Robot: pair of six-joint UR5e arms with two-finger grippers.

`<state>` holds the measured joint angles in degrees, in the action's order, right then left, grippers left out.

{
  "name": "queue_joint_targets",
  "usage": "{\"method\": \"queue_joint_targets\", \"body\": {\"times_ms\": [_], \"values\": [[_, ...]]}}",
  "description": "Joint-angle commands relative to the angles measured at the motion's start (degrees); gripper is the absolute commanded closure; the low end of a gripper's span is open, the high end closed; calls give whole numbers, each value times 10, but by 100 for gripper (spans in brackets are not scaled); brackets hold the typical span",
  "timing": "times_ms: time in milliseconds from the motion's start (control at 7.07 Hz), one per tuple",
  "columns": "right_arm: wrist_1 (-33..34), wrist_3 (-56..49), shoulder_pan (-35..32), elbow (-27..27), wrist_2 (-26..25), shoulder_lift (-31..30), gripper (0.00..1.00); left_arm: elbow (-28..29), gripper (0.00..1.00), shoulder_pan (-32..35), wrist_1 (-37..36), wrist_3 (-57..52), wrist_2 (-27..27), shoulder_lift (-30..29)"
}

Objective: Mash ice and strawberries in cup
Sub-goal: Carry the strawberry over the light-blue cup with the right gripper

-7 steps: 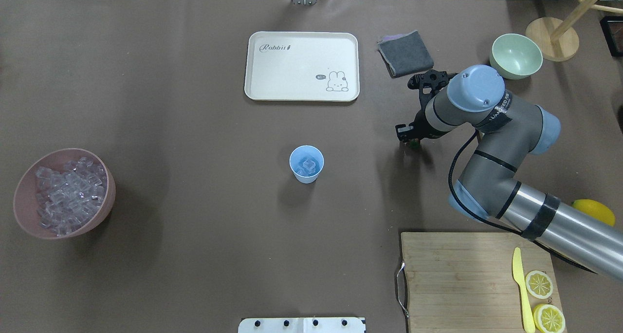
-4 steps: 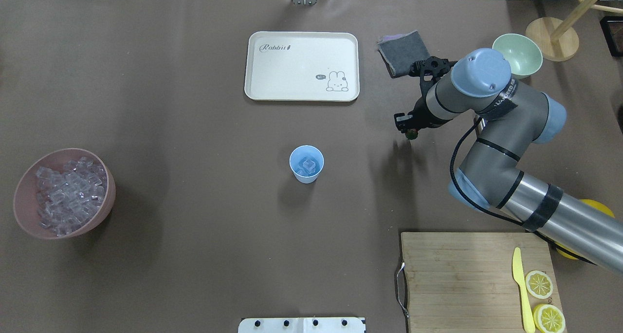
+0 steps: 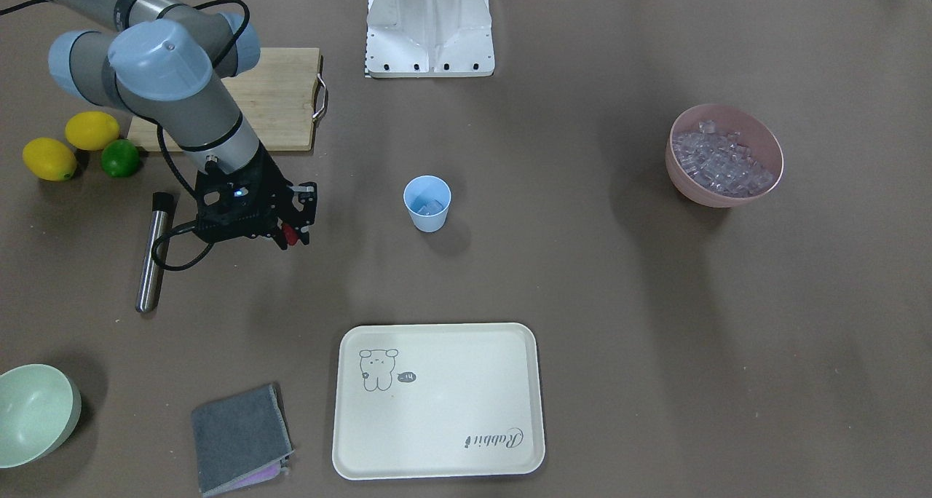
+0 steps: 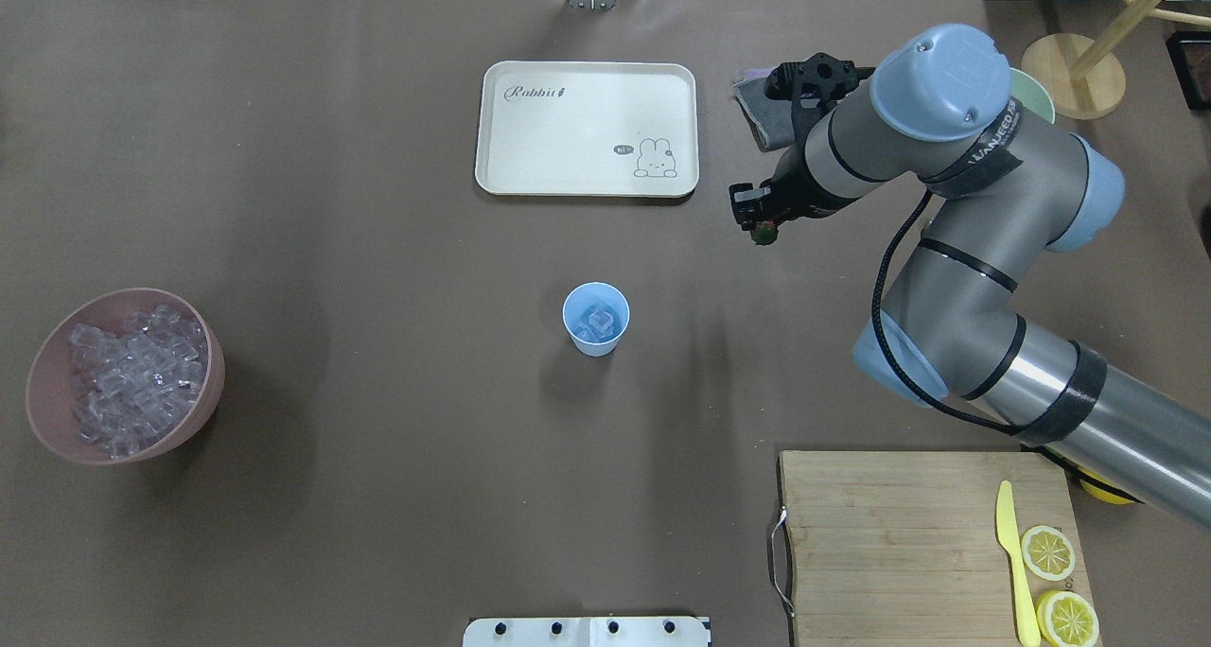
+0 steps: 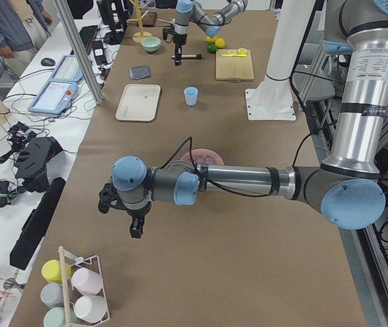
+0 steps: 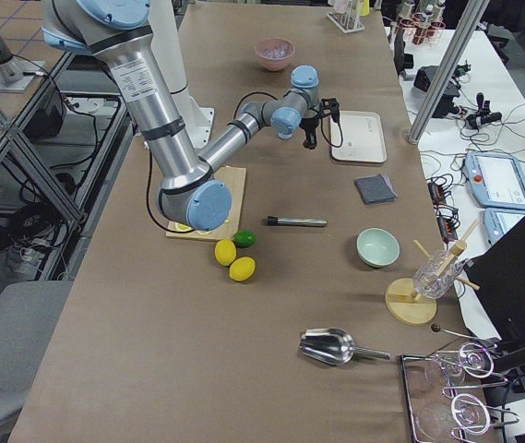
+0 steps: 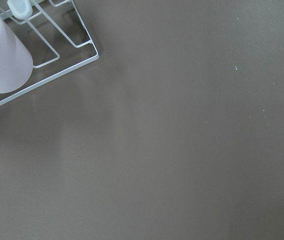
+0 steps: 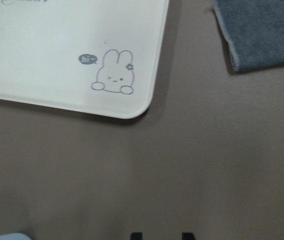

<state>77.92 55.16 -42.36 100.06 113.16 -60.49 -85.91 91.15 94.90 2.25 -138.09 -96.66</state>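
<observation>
right hand (image 4: pixel 760 224) | clamps strawberry (image 4: pixel 763 237) | lifted, moved toward tray (image 4: pixel 568 146) | cup (image 4: pixel 596 319) unmoved

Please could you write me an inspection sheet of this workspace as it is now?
Surface: brown table cover, flat.
Job's things: cup upright with ice inside; more ice in pink bowl; strawberry held above the table.
Clutter: tray, grey cloth, green bowl, cutting board, lemons, lime, metal rod.
Grippers: right gripper shut on strawberry; left gripper far from cup, state unclear.
Cables: black cable along right arm.
Surroundings: person at side bench.
</observation>
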Motion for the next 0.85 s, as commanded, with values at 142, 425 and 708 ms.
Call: {"method": "queue_joint_targets", "body": {"times_ms": [142, 425, 708], "values": [[55, 76, 81, 12, -78, 68, 94, -8, 3, 2, -2, 0, -1, 2], [94, 86, 115, -15, -116, 128, 95, -11, 3, 3, -1, 0, -2, 10], [94, 88, 122, -57, -124, 164, 95, -13, 3, 3, 0, 0, -2, 17]]}}
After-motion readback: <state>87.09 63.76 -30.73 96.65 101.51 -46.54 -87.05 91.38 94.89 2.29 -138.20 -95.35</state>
